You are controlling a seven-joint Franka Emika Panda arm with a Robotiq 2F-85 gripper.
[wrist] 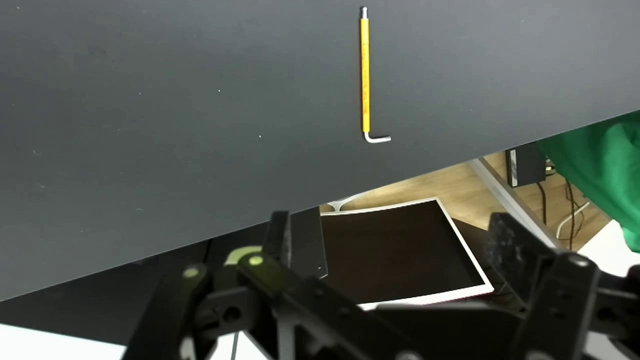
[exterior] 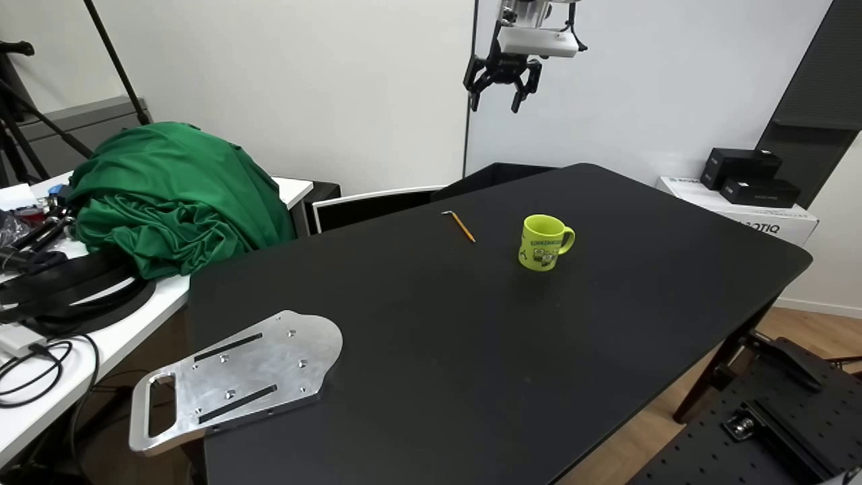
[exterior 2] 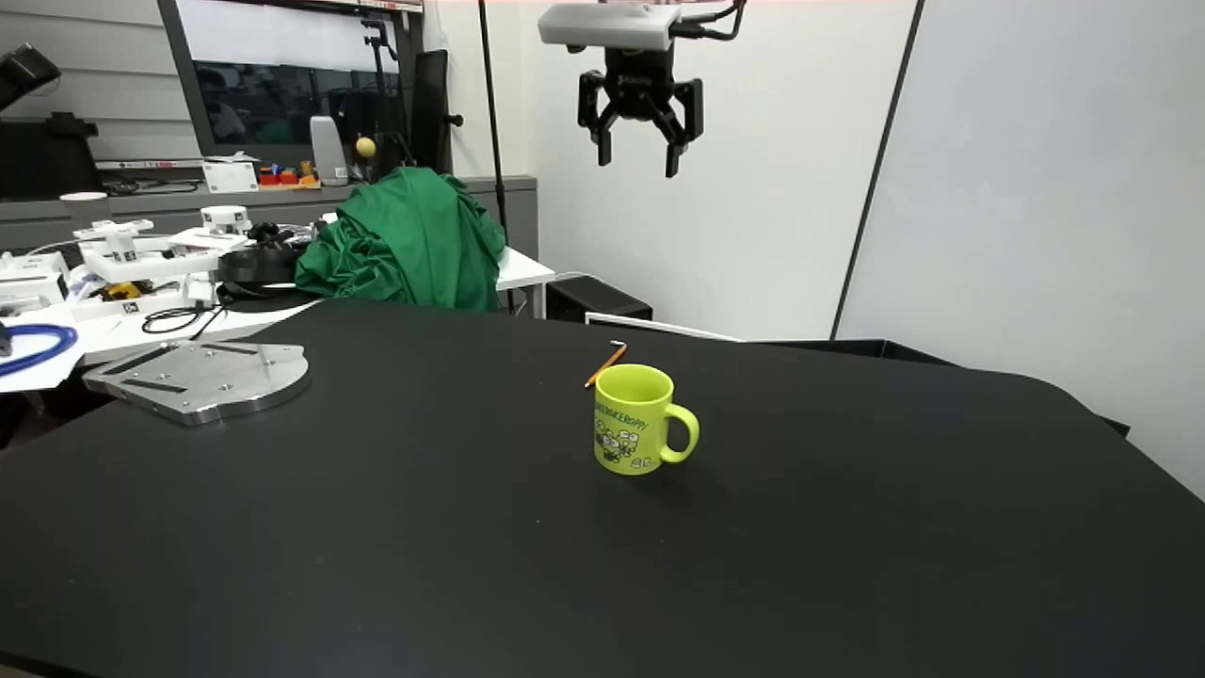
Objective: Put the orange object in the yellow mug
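The job is just at its start, as I read it. The orange stick [wrist: 365, 75] is not in the yellow mug [exterior 2: 631, 424] yet. It lies flat on the black desk [exterior: 431, 337], near the long edge by the pale wall [exterior: 323, 87]. In the wrist view it looks thin and straight, with a silver tip at each end. One tip is bent, and that is the end nearer the edge. The mug stands upright, farther in from that edge than the stick and well apart from it, with its handle turned away. I can't see the mug's bottom.

My gripper [exterior: 495, 108] hangs high up in both exterior views, touching nothing. Its fingers [wrist: 515, 252] are spread wide, with nothing between them. In the wrist view they show against the space past the desk's edge, so I don't think I am right over the stick.

All the real work is left, I'd say. I need to come in over the edge, go down, pinch the orange part and lift it. Then I must carry it in, away from the wall edge, tip it so one end points down, lower it into the mug and let go.
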